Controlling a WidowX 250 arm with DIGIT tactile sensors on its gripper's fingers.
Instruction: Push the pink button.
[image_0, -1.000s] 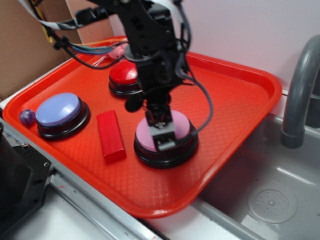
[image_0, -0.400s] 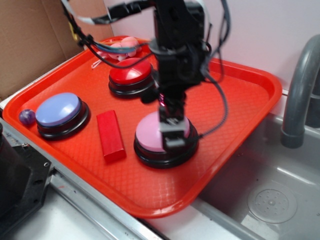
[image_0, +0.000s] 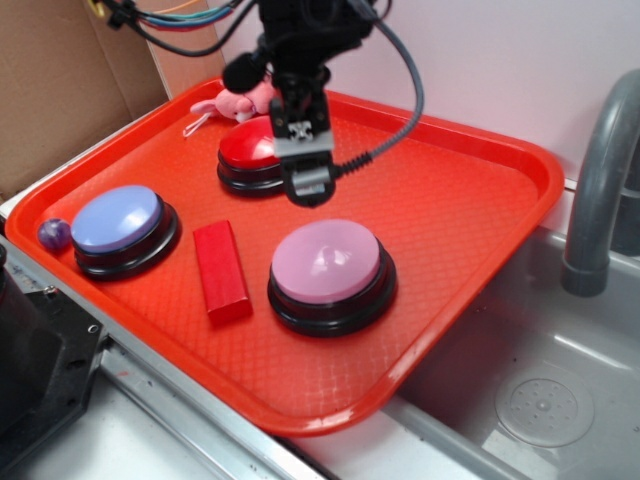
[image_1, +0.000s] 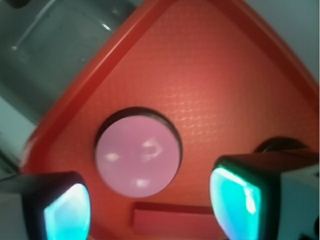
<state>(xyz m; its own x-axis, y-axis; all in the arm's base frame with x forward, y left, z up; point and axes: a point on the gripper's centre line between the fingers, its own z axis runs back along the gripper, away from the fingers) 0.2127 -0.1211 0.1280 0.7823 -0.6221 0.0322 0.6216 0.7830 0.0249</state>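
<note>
We see a red tray (image_0: 480, 190) carrying the pink button (image_0: 328, 262), a red button (image_0: 247, 150), a blue button (image_0: 117, 220), a red block (image_0: 221, 270), a purple ball (image_0: 54, 234) and a pink plush (image_0: 238, 101).

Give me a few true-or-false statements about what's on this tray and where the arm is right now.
1. The jaws are pressing on the pink button. False: the gripper hangs above the tray, clear of it.
2. A red block lies between the lavender-blue button and the pink button. True.
3. The tray holds four buttons. False: three, including a red button.
4. A small purple ball sits beside the lavender-blue button. True.
</note>
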